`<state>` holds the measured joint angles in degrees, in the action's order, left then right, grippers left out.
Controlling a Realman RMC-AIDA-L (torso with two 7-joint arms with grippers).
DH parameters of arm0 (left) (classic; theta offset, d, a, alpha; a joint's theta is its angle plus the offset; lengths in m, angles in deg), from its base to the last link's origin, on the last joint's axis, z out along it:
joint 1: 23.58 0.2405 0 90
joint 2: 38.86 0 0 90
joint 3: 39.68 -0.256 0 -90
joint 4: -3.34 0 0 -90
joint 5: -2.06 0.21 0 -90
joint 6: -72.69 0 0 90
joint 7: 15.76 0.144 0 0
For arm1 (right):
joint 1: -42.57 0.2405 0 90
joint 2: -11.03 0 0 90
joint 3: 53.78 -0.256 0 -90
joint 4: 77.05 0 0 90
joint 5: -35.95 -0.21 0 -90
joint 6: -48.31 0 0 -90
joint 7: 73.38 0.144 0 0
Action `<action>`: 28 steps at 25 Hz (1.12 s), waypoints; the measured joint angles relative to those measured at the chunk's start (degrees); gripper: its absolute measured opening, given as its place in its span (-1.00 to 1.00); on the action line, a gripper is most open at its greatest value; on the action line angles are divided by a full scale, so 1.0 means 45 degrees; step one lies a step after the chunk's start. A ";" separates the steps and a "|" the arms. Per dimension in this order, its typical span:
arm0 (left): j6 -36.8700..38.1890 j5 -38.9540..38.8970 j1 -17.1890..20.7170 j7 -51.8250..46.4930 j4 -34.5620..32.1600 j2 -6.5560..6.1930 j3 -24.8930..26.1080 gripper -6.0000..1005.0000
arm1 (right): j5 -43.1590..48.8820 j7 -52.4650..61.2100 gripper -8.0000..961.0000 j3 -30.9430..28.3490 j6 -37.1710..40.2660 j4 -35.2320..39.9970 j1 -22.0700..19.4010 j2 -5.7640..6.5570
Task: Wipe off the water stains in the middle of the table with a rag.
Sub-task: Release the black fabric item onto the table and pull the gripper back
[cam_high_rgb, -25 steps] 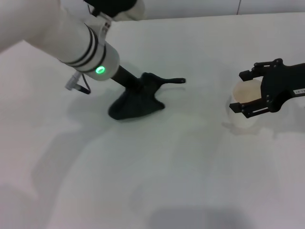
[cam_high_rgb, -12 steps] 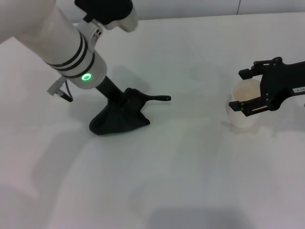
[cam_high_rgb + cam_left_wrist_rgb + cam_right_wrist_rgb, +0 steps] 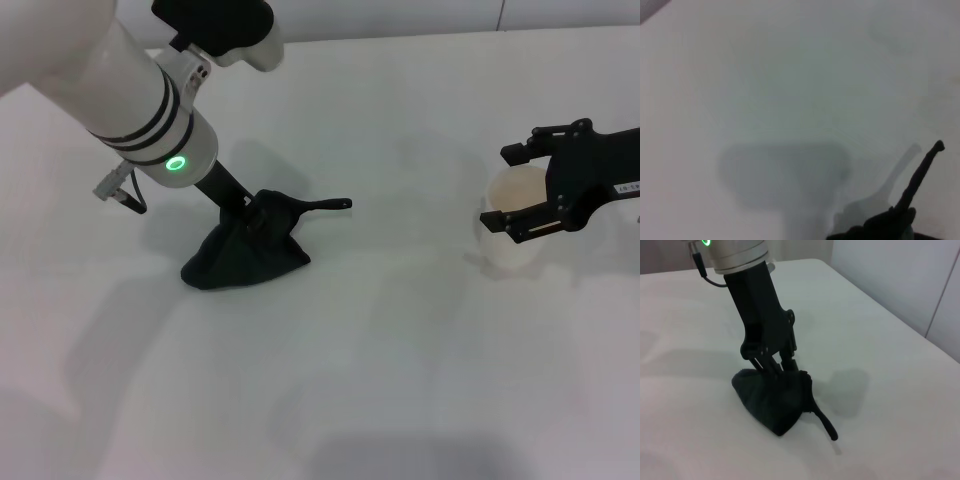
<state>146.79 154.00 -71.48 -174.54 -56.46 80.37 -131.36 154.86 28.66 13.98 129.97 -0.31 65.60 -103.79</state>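
Note:
My left gripper (image 3: 254, 220) holds the black rag (image 3: 245, 258) and presses it down on the white table (image 3: 380, 360), left of centre. The right wrist view shows the same grip: left gripper (image 3: 776, 369) bunching the rag (image 3: 774, 401) from above. The rag's thin tail (image 3: 328, 206) sticks out to the right, and the tail (image 3: 920, 172) also shows in the left wrist view. A faint water stain is visible in the head view. My right gripper (image 3: 512, 190) stays at the right, its jaws on either side of a translucent whitish cup (image 3: 520, 235).
The cup stands on the table at the right with a faint damp mark at its base. The table's far edge (image 3: 400, 38) runs along the back. The left arm's white forearm (image 3: 130, 90) slants over the left side.
My left gripper has dragged the rag to the left and a little toward the near edge. The right gripper and the cup have not moved.

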 joint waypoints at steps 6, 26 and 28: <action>-0.0040 0.0298 0.0096 -0.0029 -0.0174 0.0036 -0.0042 -0.26 | 0.0000 0.0006 0.81 0.0000 0.0009 -0.0003 -0.0001 0.0008; 0.0571 -0.0530 0.1308 0.0137 -0.2712 -0.0006 0.0194 0.76 | 0.0000 0.0038 0.81 0.0001 0.0015 0.0074 -0.0042 0.0000; 0.0827 -0.1283 0.2116 0.0456 -0.3948 -0.0021 0.0600 0.76 | 0.0000 0.0039 0.81 -0.0004 0.0015 0.0078 -0.0058 -0.0005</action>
<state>150.52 148.23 -61.96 -172.49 -74.23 80.28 -128.66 154.85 28.84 13.96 130.04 0.04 65.34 -103.81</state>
